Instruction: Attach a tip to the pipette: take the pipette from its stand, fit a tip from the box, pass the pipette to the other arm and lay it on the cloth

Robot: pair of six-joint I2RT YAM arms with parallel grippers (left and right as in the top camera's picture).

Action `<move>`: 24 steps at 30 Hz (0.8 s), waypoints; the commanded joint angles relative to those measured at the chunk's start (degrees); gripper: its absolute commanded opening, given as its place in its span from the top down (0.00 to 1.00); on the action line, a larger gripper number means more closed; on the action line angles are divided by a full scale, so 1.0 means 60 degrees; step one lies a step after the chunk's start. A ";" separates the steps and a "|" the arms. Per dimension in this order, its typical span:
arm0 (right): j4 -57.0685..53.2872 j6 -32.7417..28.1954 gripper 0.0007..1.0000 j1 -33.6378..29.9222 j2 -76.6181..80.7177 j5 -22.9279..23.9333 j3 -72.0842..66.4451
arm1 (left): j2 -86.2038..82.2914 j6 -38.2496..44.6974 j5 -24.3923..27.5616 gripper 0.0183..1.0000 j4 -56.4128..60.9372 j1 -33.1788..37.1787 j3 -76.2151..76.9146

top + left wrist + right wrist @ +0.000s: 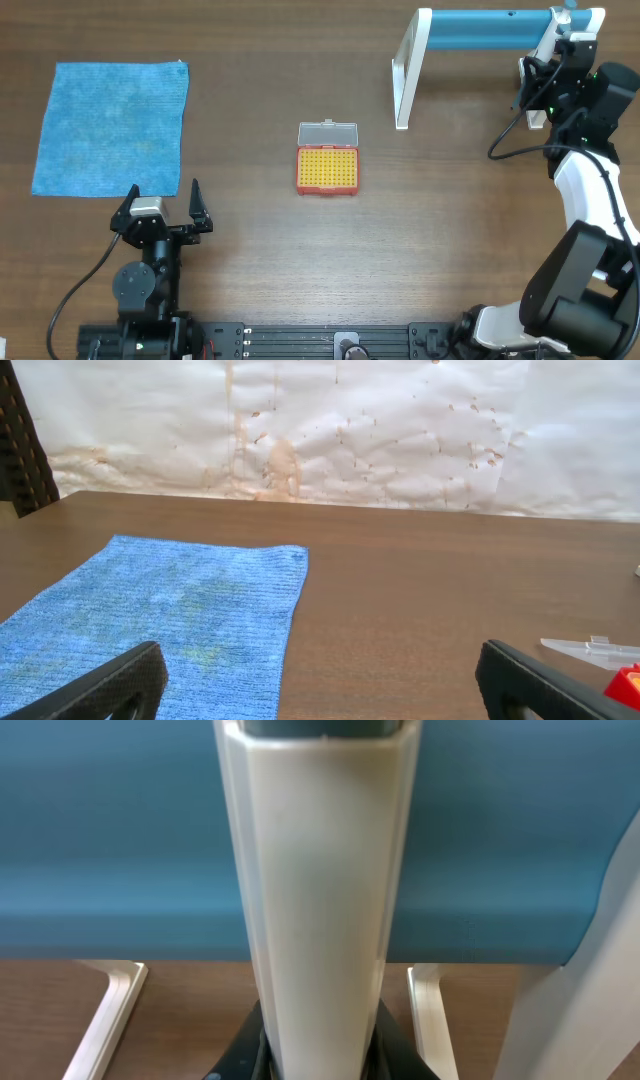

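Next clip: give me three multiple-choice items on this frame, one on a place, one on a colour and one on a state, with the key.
1. Where does the cloth lie?
A. at the far right
B. left of the tip box, apart from it
C. under the tip box

2. What colour is the stand bar?
A. red
B. black
C. blue

3. How is the left gripper?
A. open and empty
B. shut on a tip
C. shut on the cloth

Key:
1 B: the top view shows the cloth at the far left, with bare wood between it and the tip box.
2 C: the bar across the white legs is blue.
3 A: its fingers stand spread, with nothing between them.
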 commanded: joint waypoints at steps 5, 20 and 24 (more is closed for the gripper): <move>-0.0237 0.0044 0.92 0.0095 -0.2273 -0.0557 0.0149 | -0.0055 -0.0047 -0.0149 0.00 -0.0058 -0.0040 -0.0015; 0.2860 0.0790 0.93 0.7169 -0.2007 -0.4014 -0.1708 | -0.0055 -0.0047 -0.0149 0.00 -0.0055 -0.0040 -0.0015; 0.6156 0.0885 0.92 0.7464 -0.1144 -0.3982 -0.2871 | -0.0055 -0.0047 -0.0149 0.00 -0.0058 -0.0040 -0.0015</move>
